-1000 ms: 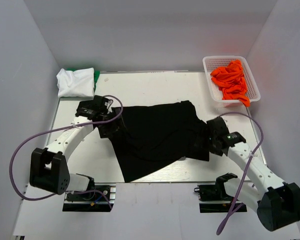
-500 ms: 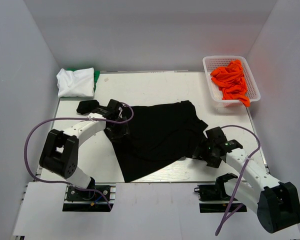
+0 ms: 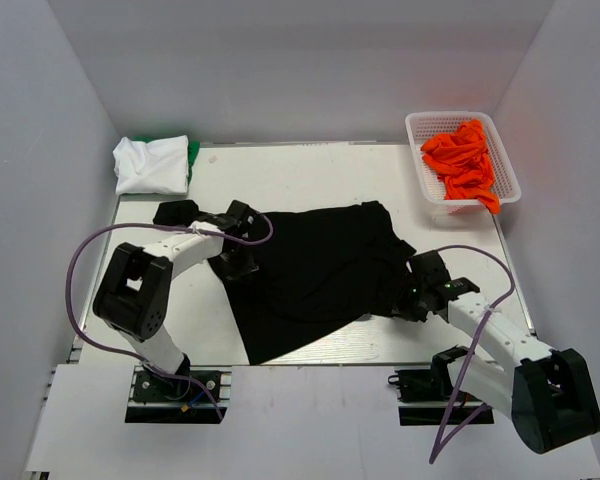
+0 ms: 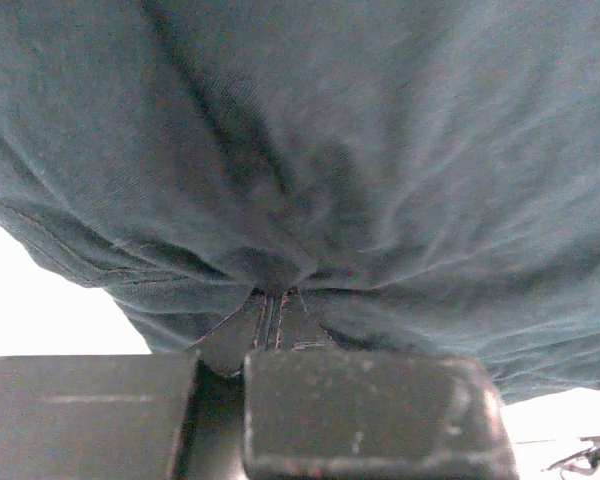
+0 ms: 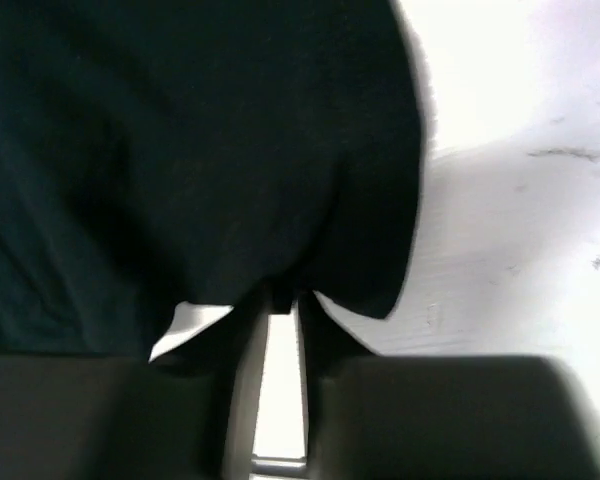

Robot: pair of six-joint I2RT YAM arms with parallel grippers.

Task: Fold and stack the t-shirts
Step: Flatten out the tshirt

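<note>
**Black shirt held at 2 edges**

Black t-shirt (image 3: pixel 320 270) lies spread and rumpled in the middle of the surface (image 3: pixel 310 175).

Left gripper (image 3: pixel 237 260) is at the shirt's left edge, jaws pressed together and pinching a tuck of cloth.

Right gripper (image 3: pixel 408 298) is at the shirt's right edge, jaws drawn close with a slim gap, hem caught at the tips.

White t-shirt (image 3: pixel 150 165) sits folded at the far-left corner, with a green t-shirt (image 3: pixel 193 152) showing at its right side.

Orange t-shirts (image 3: pixel 462 160) are heaped in a white basket (image 3: pixel 420 135) at far right, 1 trailing over the near rim.
</note>
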